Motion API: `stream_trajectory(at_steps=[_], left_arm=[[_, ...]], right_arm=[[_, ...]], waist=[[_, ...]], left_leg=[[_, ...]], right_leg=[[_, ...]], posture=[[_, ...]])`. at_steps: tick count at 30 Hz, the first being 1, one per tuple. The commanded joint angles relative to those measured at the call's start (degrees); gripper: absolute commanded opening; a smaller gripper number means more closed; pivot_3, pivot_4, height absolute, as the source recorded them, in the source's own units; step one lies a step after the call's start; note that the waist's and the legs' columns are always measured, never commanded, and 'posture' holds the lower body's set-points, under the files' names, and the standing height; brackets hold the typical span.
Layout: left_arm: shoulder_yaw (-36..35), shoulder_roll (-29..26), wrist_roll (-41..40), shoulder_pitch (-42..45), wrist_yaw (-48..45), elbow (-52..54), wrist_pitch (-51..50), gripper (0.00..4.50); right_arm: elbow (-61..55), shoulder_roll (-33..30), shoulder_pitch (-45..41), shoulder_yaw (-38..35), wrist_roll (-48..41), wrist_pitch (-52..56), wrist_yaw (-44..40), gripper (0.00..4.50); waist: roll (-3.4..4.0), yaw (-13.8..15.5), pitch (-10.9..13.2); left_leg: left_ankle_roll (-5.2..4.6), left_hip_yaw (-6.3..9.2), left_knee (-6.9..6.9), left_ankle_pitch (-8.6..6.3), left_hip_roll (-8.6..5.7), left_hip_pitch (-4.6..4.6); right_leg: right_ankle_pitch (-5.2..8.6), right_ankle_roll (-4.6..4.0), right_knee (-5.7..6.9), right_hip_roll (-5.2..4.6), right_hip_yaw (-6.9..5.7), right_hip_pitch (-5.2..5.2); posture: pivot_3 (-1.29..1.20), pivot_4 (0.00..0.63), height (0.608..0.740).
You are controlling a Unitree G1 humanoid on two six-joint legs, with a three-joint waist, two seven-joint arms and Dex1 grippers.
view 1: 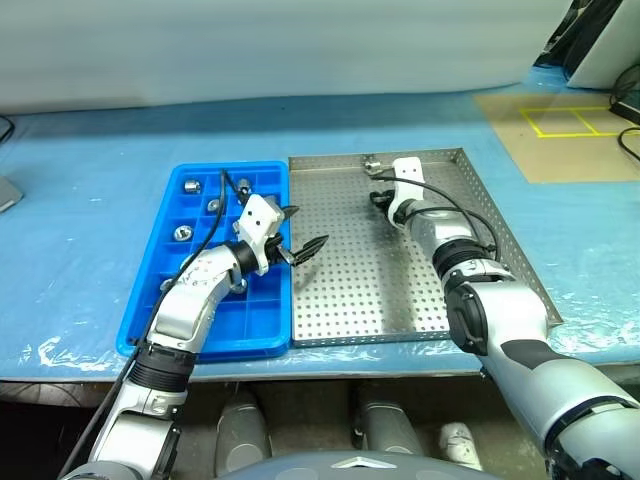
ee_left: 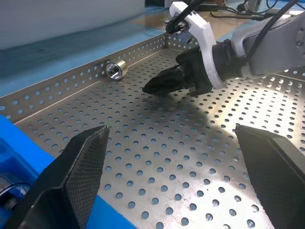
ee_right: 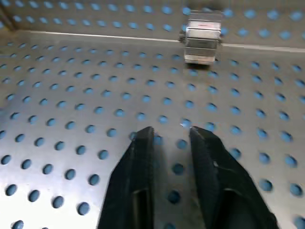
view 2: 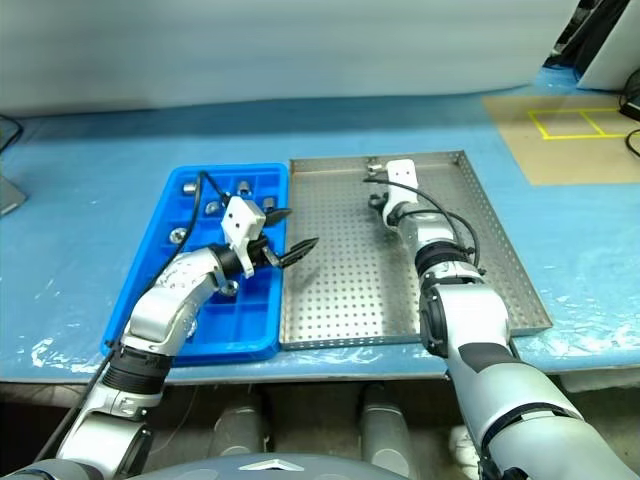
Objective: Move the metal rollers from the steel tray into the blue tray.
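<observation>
a long table (view 1: 80, 180) covered in blue sheeting carries everything. on it sits the steel tray (view 1: 340, 300), square, with a hole-dotted floor and low rims, and touching its left rim lies the blue tray (view 1: 165, 300), narrower and split into small square compartments.

the right arm reaches forward over the steel tray toward its far rim. the right gripper (ee_right: 169, 136) points at the tray floor with nothing between its two black fingers, which stand close together with a narrow gap between the tips. the left arm comes up over the blue tray, and the left gripper (view 1: 303, 233) hangs over the seam where the two trays meet, its fingers (ee_left: 81, 162) spread wide apart and empty, pointing across the steel tray toward the right gripper.

of the metal rollers, one roller (ee_right: 202, 38) lies on its side against the far rim of the steel tray, just ahead of the right gripper's fingertips and apart from them; in the left wrist view it shows as a shiny short cylinder with its hollow end visible. several other rollers sit in the far compartments of the blue tray: one in the far left corner (view 1: 190, 185), one beside it (view 1: 214, 205), one a row nearer (view 1: 182, 233), and one by the far edge (view 1: 244, 185).
</observation>
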State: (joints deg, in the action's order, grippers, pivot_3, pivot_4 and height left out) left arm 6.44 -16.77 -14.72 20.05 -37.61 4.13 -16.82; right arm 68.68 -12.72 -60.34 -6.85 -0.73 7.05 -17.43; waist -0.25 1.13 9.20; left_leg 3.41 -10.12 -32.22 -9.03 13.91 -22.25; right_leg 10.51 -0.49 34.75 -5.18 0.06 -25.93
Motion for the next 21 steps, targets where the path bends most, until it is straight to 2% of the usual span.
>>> stream_trajectory(at_steps=[1,6,7,10,17,21], left_arm=[[-3.1,-0.5,-0.7,0.1,2.2,3.4,0.5,4.5],[-6.3,-1.9,-0.4,-1.7,5.2,7.0,-0.4,4.5],[-6.7,-2.4,-0.2,-2.9,5.9,8.6,-0.9,4.5],[-7.8,-3.3,-0.4,-6.3,7.9,13.1,-2.6,4.5],[-11.6,-3.1,0.0,-18.3,15.2,26.7,-6.8,4.5],[-14.0,-2.9,0.2,-22.6,18.7,32.3,-8.5,4.5]], right_arm=[[-2.6,-0.1,-1.5,0.1,0.0,-3.5,1.4,1.14],[0.9,0.2,-6.6,-2.3,-1.6,-4.6,5.9,1.14],[2.1,0.1,-7.8,-2.9,-1.8,-4.3,7.8,1.3],[4.4,0.1,-10.5,-4.5,-2.3,-4.4,10.9,2.05],[7.9,0.2,-15.2,-10.5,-5.3,-1.5,17.7,4.46],[8.7,0.3,-16.6,-11.9,-4.8,-1.0,23.9,4.46]], waist=[[0.0,0.2,0.0],[0.01,0.9,0.0],[0.01,0.9,0.0],[0.02,1.6,0.0],[0.04,4.8,0.0],[0.06,6.9,0.1]], left_leg=[[-0.01,0.0,-0.01,0.0,-0.01,-0.06],[-0.01,0.0,-0.02,-0.01,-0.02,-0.07],[-0.01,0.0,-0.01,-0.01,-0.01,-0.06],[0.01,0.01,0.06,-0.01,0.0,-0.04],[0.02,0.09,0.1,-0.01,0.04,-0.39],[0.02,0.17,0.07,0.0,0.04,-0.57]], right_leg=[[0.0,0.0,-0.01,-0.01,0.0,-0.03],[0.0,0.0,0.0,-0.02,0.0,-0.07],[0.0,0.0,0.01,-0.02,0.0,-0.07],[0.02,-0.01,0.0,-0.02,-0.03,-0.08],[0.09,-0.05,-0.03,-0.03,-0.19,-0.32],[0.09,-0.05,-0.02,-0.08,-0.32,-0.38]], posture=[[-0.03,0.15,0.74],[0.07,0.15,0.74],[0.11,0.15,0.74],[0.21,0.15,0.74],[0.4,0.15,0.74],[0.49,0.15,0.74]])
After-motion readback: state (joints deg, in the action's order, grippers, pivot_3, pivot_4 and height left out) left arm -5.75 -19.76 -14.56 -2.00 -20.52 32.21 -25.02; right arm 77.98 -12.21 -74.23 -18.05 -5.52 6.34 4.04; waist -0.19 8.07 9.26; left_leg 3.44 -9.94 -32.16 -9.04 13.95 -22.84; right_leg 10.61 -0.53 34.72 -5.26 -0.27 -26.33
